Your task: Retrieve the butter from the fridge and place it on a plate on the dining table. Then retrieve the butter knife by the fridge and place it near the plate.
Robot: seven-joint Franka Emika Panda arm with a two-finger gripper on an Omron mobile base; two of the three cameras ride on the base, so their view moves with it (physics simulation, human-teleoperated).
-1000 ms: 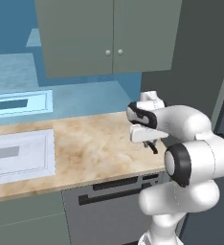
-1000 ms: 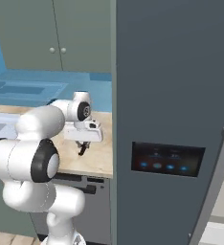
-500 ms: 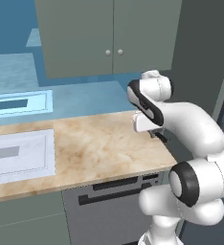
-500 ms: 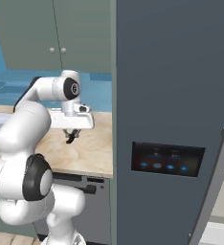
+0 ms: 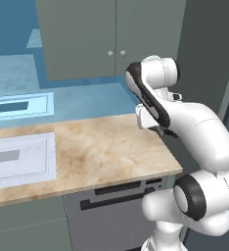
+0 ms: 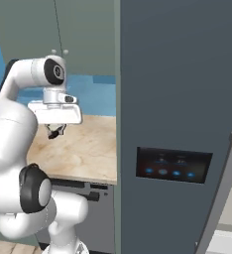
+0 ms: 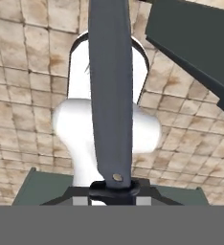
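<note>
My gripper (image 7: 113, 194) is shut on the butter knife (image 7: 109, 95), a long dark blade running up the middle of the hand view. In the right base view the gripper (image 6: 55, 129) hangs a little above the beige counter (image 6: 83, 149), with the small dark knife (image 6: 52, 134) dangling from it. The left base view has the gripper (image 5: 161, 130) over the counter's right end, close to the fridge (image 5: 209, 59). The tall slate-blue fridge (image 6: 177, 84) has a black panel of blue lights (image 6: 172, 163). The butter, the plate and the dining table are out of view.
A pale sink (image 5: 18, 159) is set in the counter's left part. Grey-green wall cabinets (image 5: 111, 34) hang above it, with a grey dishwasher front (image 5: 111, 206) below. A grey fridge door edge (image 6: 219, 198) stands ajar at the lower right.
The arm has reared up and its hand has lifted off the counter and swung away from the fridge, with the knife still in the gripper.
</note>
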